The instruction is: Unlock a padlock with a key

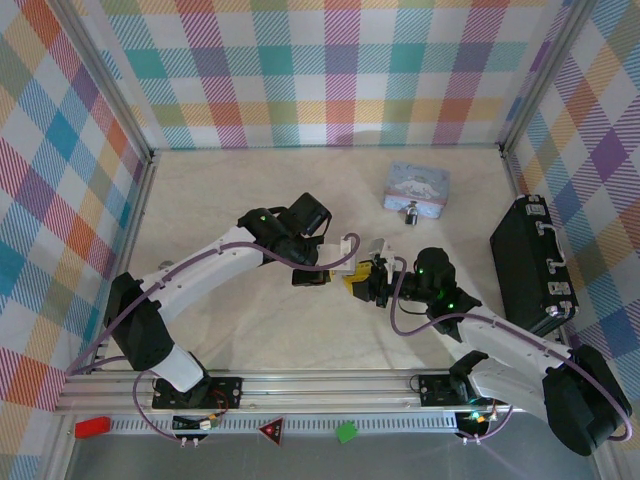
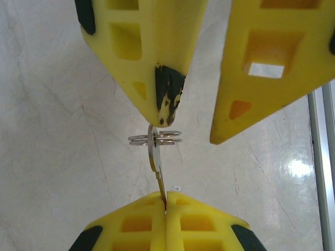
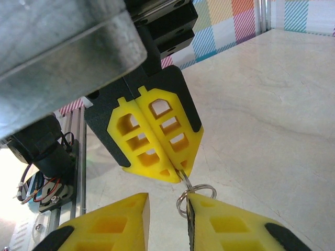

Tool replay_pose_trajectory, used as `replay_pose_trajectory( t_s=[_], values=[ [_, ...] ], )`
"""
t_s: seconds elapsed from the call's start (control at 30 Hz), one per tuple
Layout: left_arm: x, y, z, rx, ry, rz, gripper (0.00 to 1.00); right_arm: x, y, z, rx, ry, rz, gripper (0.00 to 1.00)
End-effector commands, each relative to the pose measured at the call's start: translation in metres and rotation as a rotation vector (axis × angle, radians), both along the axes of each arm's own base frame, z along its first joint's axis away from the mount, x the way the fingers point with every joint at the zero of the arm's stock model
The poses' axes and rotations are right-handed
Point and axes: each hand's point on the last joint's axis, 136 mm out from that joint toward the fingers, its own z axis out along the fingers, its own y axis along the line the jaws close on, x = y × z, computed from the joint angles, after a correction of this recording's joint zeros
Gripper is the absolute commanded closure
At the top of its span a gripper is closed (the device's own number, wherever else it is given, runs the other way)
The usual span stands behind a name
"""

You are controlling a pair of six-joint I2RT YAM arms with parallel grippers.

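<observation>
Yellow-fingered left end effector was seen fully closed, w/ the blade tip of the key pinched between its pads, approx. over the middle of the counter. The key's head was pointed toward the right end effector, and a double wire ring was threaded through that head. The right end effector's jaws were set narrowly apart, not closed. One finger was touching the key head at the ring, while the other was kept off to the side w/ a gap left between. No grip by the right side could be made out. In the top view the two end effectors were met tip to tip, in front of the arm bases. The padlock was found well apart from them, farther back & to the right, at the front face of a light-blue cartoon-printed tin. Whether it was attached to the tin could not be told. A black case was placed along the right wall.
</observation>
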Motion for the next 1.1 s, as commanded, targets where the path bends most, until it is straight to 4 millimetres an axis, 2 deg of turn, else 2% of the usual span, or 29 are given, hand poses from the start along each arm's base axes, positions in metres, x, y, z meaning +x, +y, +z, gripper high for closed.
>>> replay_pose_trajectory(
  t_s=[0.0,0.23,0.6,0.83,1.07],
  values=[
    [-0.016,-0.003,0.005,-0.011,0.012,-0.062,1.00,0.004,0.004,0.015,0.024,-0.065,0.004,0.74],
    [-0.018,-0.003,0.005,-0.006,0.008,-0.066,1.00,0.020,-0.005,0.009,-0.003,-0.082,-0.116,0.68],
    [-0.019,-0.003,0.007,-0.016,0.007,-0.071,1.00,0.011,0.001,0.007,-0.004,-0.067,-0.041,0.67],
    [-0.017,-0.001,0.008,-0.013,-0.013,-0.063,1.00,0.005,0.002,-0.002,-0.043,-0.053,-0.003,0.76],
    [-0.017,-0.001,0.007,-0.011,-0.011,-0.065,1.00,0.007,0.001,0.000,-0.047,-0.065,-0.015,0.87]
  ],
)
